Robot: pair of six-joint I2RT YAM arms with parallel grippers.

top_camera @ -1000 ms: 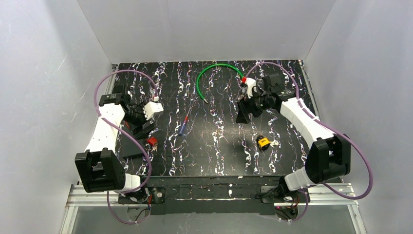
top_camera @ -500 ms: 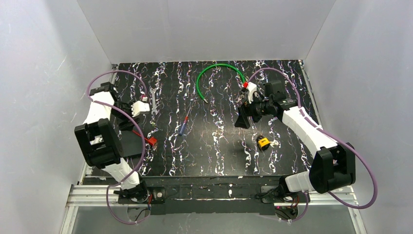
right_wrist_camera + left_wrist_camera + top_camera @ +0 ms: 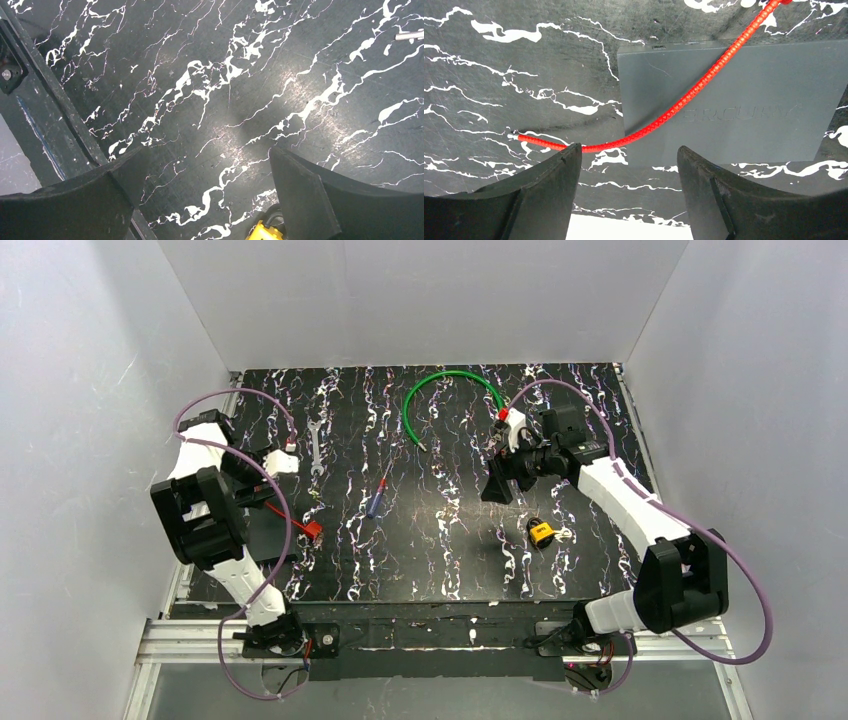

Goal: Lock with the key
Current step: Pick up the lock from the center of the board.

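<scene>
The lock, a small yellow padlock (image 3: pixel 541 532) with a dark shackle, lies on the black marbled table right of centre. The tiny silvery key (image 3: pixel 563 534) lies just to its right. My right gripper (image 3: pixel 497 482) is open and empty, above the table behind and to the left of the lock. In the right wrist view the open right gripper (image 3: pixel 207 157) frames bare table, and a corner of the lock (image 3: pixel 262 232) shows at the bottom edge; the key is out of that view. My left gripper (image 3: pixel 262 492) is open and empty at the far left.
In the left wrist view the open gripper (image 3: pixel 629 155) is over a red braided cord (image 3: pixel 684 100) lying across a dark grey box (image 3: pixel 734 100). A silver spanner (image 3: pixel 316 445), a blue-handled screwdriver (image 3: pixel 377 500) and a green cable (image 3: pixel 440 385) lie further back. The table's front rail (image 3: pixel 30 100) is close.
My left arm has folded back toward the left rear edge, carrying its gripper leftward. My right gripper has shifted slightly and then held still. The lock and key have not moved.
</scene>
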